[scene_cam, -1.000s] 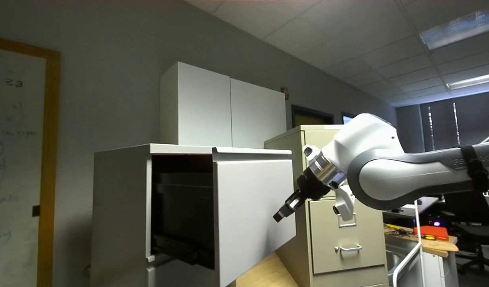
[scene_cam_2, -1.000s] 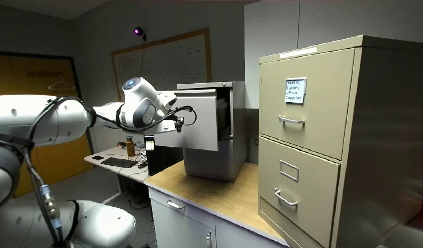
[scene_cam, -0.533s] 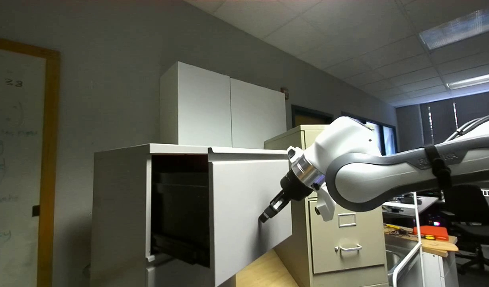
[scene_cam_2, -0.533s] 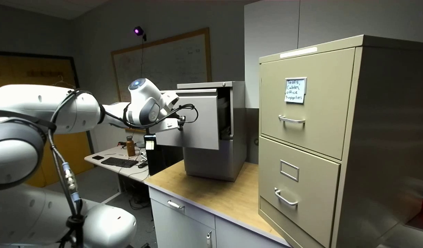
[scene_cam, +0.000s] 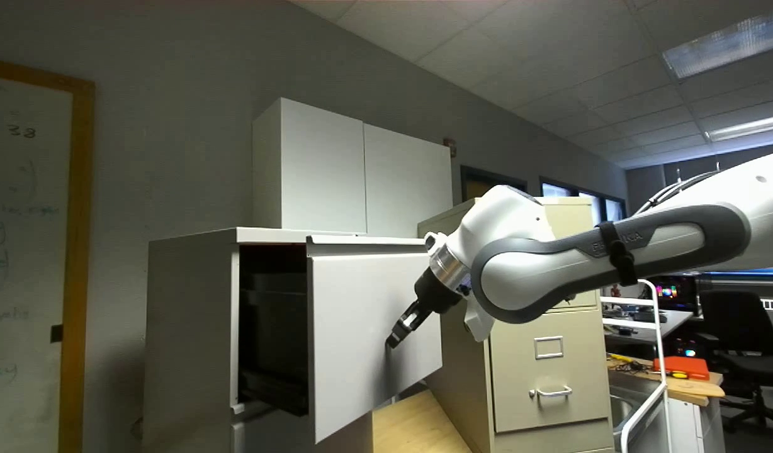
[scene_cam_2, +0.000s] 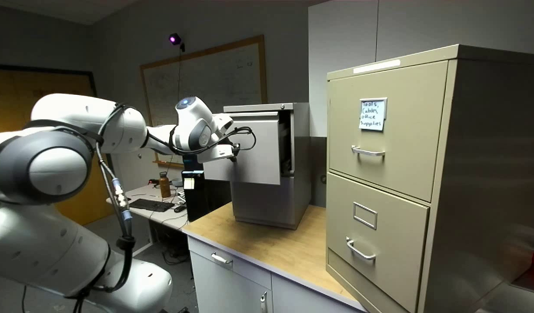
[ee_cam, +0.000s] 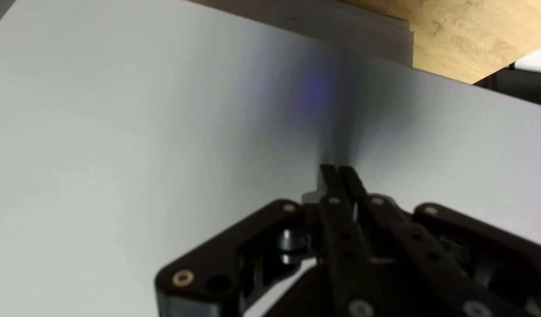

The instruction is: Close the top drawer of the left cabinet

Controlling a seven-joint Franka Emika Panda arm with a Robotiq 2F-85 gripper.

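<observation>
The left cabinet (scene_cam: 191,327) is a wide light-grey metal box; it also shows in an exterior view (scene_cam_2: 302,182). Its top drawer (scene_cam: 355,321) stands partly pulled out, with a dark gap between its flat front and the cabinet body. The drawer front also shows in an exterior view (scene_cam_2: 260,150) and fills most of the wrist view (ee_cam: 98,154). My gripper (scene_cam: 393,343) is shut with nothing between its fingers. In the wrist view its fingertips (ee_cam: 337,167) meet the drawer front, apparently touching it, right of the middle. In an exterior view the fingertips are hidden behind the wrist.
A beige filing cabinet (scene_cam: 547,371) stands beside the grey one and also shows in an exterior view (scene_cam_2: 388,143). The wooden counter (scene_cam_2: 267,243) carries the grey cabinet. White wall cupboards (scene_cam: 323,170) hang behind. A desk (scene_cam_2: 141,191) with a keyboard is beyond the arm.
My gripper has moved toward the cabinet and come against the drawer front. The drawer has slid inward with it, and the dark gap is narrower. The gripper stays shut.
</observation>
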